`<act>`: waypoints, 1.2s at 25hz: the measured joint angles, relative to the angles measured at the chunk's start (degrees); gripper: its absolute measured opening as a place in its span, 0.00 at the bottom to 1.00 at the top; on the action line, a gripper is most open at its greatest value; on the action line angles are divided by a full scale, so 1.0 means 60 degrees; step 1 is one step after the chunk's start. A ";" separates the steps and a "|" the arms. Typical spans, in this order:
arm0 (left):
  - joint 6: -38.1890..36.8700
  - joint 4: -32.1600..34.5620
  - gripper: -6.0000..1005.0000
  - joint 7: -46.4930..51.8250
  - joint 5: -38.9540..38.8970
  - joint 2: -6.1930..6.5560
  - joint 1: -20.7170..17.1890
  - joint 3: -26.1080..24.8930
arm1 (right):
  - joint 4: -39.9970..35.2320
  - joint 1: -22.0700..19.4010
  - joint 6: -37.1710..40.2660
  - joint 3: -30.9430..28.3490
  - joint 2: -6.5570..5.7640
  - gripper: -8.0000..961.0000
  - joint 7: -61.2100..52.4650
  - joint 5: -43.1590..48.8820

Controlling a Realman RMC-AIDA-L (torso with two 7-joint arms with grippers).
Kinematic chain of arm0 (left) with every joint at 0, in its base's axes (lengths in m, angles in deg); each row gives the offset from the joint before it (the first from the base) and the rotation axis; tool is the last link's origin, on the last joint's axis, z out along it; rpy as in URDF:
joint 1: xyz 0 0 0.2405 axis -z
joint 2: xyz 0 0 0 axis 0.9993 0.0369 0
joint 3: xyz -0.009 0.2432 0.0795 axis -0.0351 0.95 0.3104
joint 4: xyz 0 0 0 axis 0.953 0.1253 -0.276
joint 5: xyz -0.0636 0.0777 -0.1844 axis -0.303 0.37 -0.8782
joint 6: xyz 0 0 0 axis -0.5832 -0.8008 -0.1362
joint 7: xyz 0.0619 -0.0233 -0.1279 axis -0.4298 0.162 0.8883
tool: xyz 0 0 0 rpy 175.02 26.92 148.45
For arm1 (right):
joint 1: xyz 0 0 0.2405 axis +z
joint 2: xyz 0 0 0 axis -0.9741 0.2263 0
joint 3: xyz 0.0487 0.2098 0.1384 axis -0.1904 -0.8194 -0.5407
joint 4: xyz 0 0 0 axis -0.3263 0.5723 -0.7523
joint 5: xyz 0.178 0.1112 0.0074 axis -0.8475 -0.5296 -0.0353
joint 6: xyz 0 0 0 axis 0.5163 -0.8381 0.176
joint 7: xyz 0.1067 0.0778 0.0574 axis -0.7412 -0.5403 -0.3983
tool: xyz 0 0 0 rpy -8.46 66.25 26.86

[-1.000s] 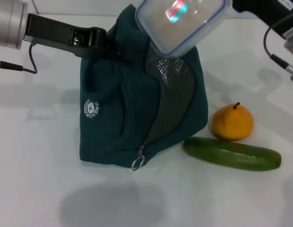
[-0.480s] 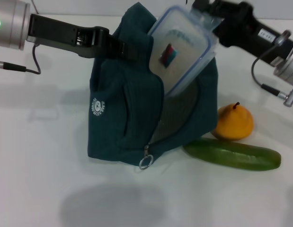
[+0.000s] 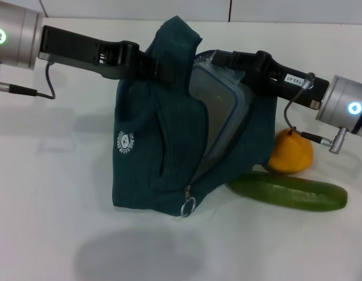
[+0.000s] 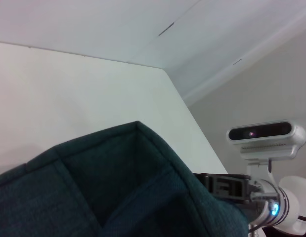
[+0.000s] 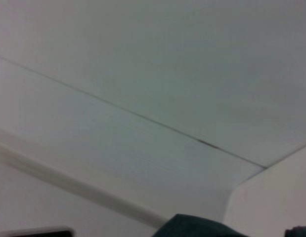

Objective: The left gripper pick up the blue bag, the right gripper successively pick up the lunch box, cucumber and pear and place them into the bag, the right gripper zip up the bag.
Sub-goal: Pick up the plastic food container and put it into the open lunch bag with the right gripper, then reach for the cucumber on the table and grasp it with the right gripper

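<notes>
Pinching the top rim of the lunch box [image 3: 219, 111] with the right gripper [image 3: 223, 58], pressed together on it and reaching in from the right. Held the box tipped on edge, roughly half sunk into the open mouth of the blue bag [image 3: 151, 158]. Clamped the bag's upper fabric near a handle with the left gripper [image 3: 159, 66], reaching in from the left, so as to hold the mouth up and open. Rested the bag's base on the white bench [image 3: 52, 205], with the zipper ring hanging at the lower front. Showed the pear [image 3: 289, 155] just beside the bag on its right, and the cucumber [image 3: 289, 192] lying in front of the pear with one end near the bag's base; neither packed yet.

Judged the box not fully seated. Risked snagging a corner on the zipper edge if pushed down at this tilt. Risked leaving it perched at the mouth, or tipping out, if released too high. Could also drag the fabric from the left gripper, or shove the bag into the cucumber, by pressing too hard.
</notes>
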State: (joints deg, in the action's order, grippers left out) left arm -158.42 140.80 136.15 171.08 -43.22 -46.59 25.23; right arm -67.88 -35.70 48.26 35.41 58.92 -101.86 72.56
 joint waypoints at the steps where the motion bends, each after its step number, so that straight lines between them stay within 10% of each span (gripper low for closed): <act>1: 0.0000 0.0000 0.04 0.0000 0.0000 0.0000 0.0000 0.0000 | -0.0010 -0.0005 -0.0088 0.0090 0.0001 0.11 0.0016 -0.0077; 13: -0.0013 -0.0107 0.04 -0.0097 0.0069 0.0049 -0.0004 -0.0001 | -0.0575 -0.0455 0.0038 0.0089 -0.0004 0.17 0.0900 -0.0611; 19: 0.0006 -0.0101 0.04 -0.0107 0.0062 0.0100 -0.0119 -0.0041 | -0.0564 -0.0723 0.0546 -0.0496 -0.0118 0.43 0.1523 -0.0680; 23: 0.0009 -0.0023 0.04 -0.0112 0.0034 0.0148 -0.0215 -0.0046 | -0.0564 -0.1200 0.1300 -0.1213 -0.0484 0.57 0.2229 -0.0631; 30: 0.0007 -0.0012 0.04 -0.0152 0.0019 0.0193 -0.0264 -0.0075 | -0.1309 -0.1797 0.2404 -0.1308 -0.1728 0.66 0.3198 0.0596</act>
State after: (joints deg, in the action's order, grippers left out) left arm -158.38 140.73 135.24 171.19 -42.06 -48.18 24.78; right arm -75.74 -46.49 62.69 27.56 48.55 -82.67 76.13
